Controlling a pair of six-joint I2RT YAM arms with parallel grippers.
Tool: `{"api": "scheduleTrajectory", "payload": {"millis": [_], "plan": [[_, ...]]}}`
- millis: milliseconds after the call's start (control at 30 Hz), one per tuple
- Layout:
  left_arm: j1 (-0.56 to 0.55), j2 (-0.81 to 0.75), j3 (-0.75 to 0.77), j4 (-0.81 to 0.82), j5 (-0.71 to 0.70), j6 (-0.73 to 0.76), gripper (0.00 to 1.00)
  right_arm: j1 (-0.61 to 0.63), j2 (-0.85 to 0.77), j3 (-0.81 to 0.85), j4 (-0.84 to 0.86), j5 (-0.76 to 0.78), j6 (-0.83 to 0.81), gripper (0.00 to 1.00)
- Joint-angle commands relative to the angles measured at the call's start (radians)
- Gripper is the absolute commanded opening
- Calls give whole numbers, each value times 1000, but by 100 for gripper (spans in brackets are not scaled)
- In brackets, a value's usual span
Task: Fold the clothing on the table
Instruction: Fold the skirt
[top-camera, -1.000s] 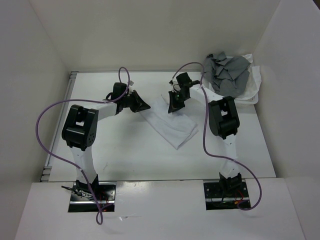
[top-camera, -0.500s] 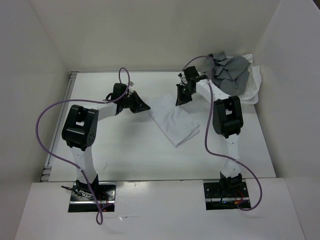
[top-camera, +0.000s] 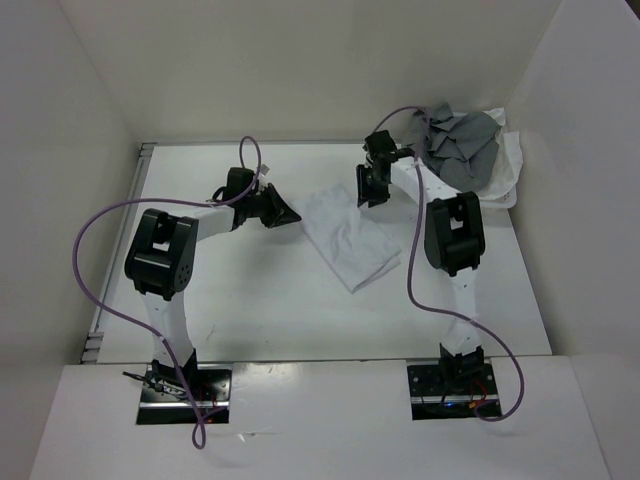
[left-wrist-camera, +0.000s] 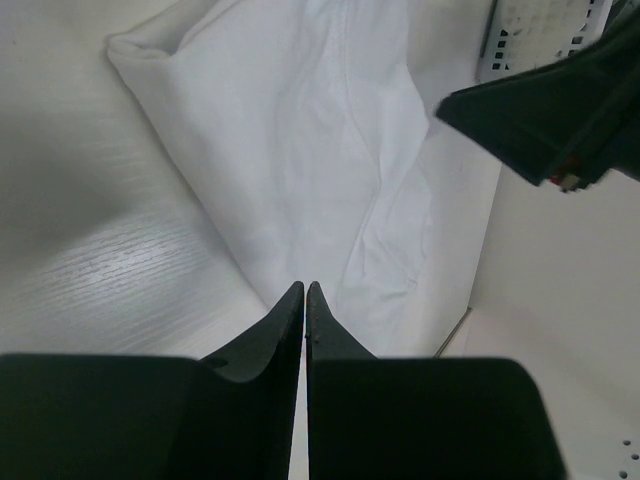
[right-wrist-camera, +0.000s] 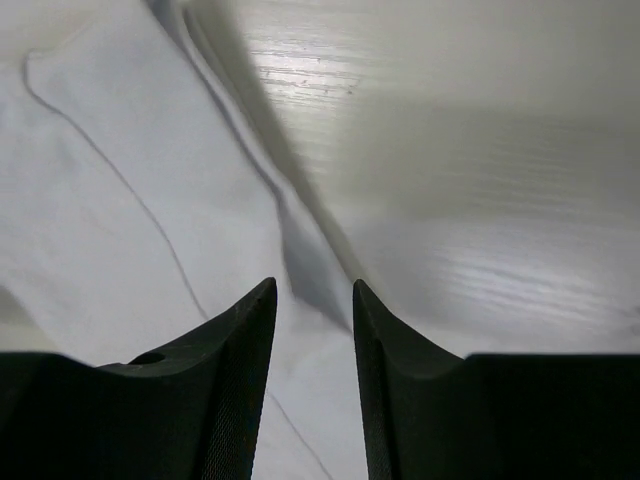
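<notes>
The right hand (top-camera: 367, 190), seen from above, hangs over the far right corner of the thin, plain white fabric clothing (top-camera: 350, 240). The clothing lies as a slanted, roughly folded oblong near the middle of the flat white desk (top-camera: 250, 300). The left hand (top-camera: 292, 214) points at its left corner, touching it or just beside it; this view does not settle which. Behind the right arm, a crumpled grey garment (top-camera: 455, 145) is heaped in a white plastic basket (top-camera: 508, 170), well apart from the fold.

In the left wrist view, the left hand (left-wrist-camera: 304, 292) has its fingers pressed together, tips over the near edge of the clothing (left-wrist-camera: 310, 150). No fabric shows between them, though a pinched sliver cannot be ruled out. The right hand (left-wrist-camera: 535, 115) shows dark at the upper right.

In the right wrist view, the right hand (right-wrist-camera: 313, 292) is spread a little, with nothing between its fingers. A raised fold edge of the clothing (right-wrist-camera: 100, 200) runs below the gap, with bare desk (right-wrist-camera: 480, 150) to the right.

The fabric looks thin and slack, so the fold could easily come undone. A finger brushing that ridge on the way up would probably drag the top layer open. If the left hand slides while bearing on its corner, the oblong could skew. A narrow pinch may also catch only one layer.
</notes>
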Motion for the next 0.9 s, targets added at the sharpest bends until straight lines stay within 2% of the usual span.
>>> {"api": "scheduleTrajectory", "payload": {"millis": [0, 100, 233, 367, 500, 733, 867], "plan": [[4, 0, -8, 26, 29, 26, 8, 44, -223, -13, 10, 198, 9, 42], [4, -10, -8, 26, 38, 26, 8, 92, -288, -63, 19, 223, 18, 42], [4, -19, 2, 26, 47, 17, 8, 129, -297, -149, 30, 100, 27, 34], [4, -19, 2, 35, 47, 8, 8, 115, -276, -224, 71, -70, 47, 24], [-5, -28, -8, 35, 56, 8, 8, 70, -215, -243, 91, -120, 47, 22], [-40, -46, -26, 44, 76, 29, 8, 8, -103, -195, 91, -77, 36, 21], [-107, -69, -26, 20, 76, 84, 8, -2, -61, -185, 91, -54, 36, 19]]}}
